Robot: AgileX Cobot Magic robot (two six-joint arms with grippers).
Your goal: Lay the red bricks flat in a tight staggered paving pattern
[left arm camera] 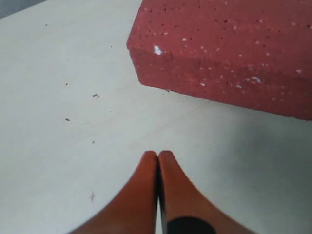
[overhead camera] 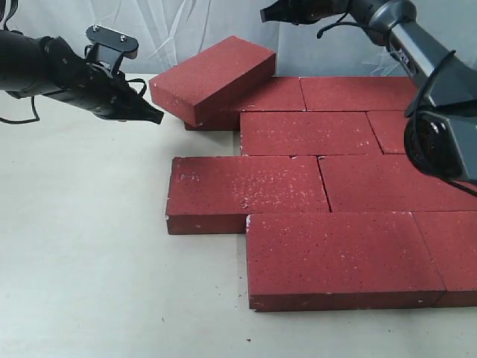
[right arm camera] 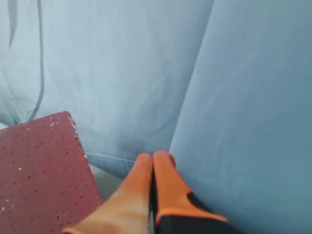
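Across a pale off-white tabletop [overhead camera: 89,261], backed by a pale blue cloth curtain [overhead camera: 186,22], dark red rectangular paving bricks [overhead camera: 298,134] lie flat in staggered rows from centre to 3 o'clock. One tilted red brick [overhead camera: 212,74] leans on the back row at 12 o'clock. At 10 o'clock the left gripper [left arm camera: 158,161] hovers just beside it, jaws pressed together, empty. At 1 o'clock the right gripper [right arm camera: 153,163], jaws also closed, holds nothing.

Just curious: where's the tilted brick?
Exterior view: the tilted brick leans on the far-left corner of the laid bricks, just right of the left gripper.
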